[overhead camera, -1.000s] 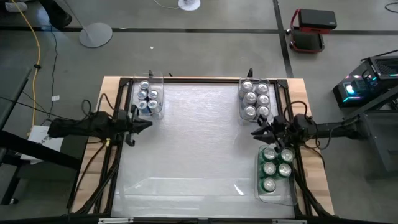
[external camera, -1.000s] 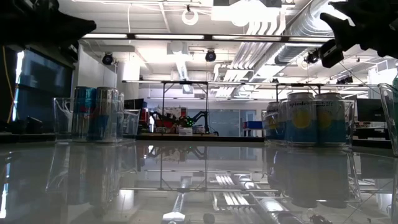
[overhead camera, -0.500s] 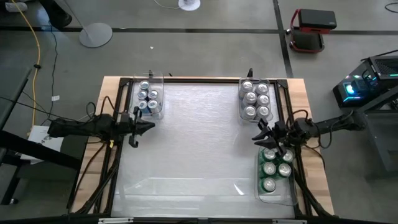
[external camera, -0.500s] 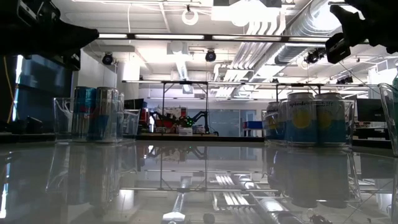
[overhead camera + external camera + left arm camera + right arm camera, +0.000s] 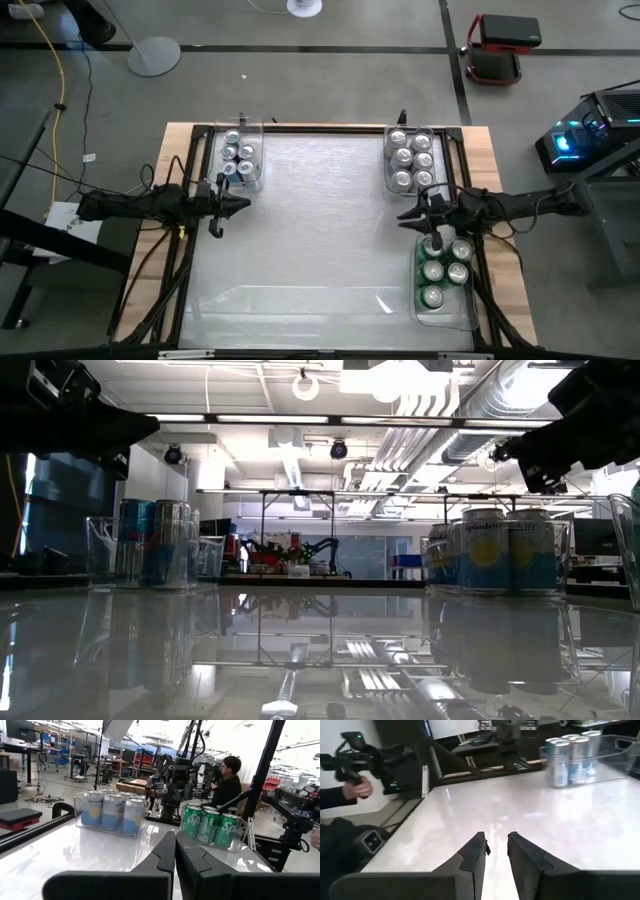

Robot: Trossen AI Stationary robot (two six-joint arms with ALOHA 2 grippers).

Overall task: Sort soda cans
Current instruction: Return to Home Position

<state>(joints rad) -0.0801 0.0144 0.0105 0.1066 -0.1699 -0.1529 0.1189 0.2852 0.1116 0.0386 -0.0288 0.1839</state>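
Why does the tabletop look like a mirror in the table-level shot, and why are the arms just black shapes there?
Low view: the glossy table mirrors the ceiling lights and bins; the left arm and right arm are backlit by those lights, so they read as silhouettes. High view: faint glare streaks low on the table.

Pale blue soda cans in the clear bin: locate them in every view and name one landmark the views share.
High view: the pale blue soda cans sit at the table's upper right.
Low view: the cans stand at the right.
Left wrist view: the cans stand across the table, beside the green cans.
Right wrist view: not in it.
Shared landmark: the glossy white table, visible in all four views.
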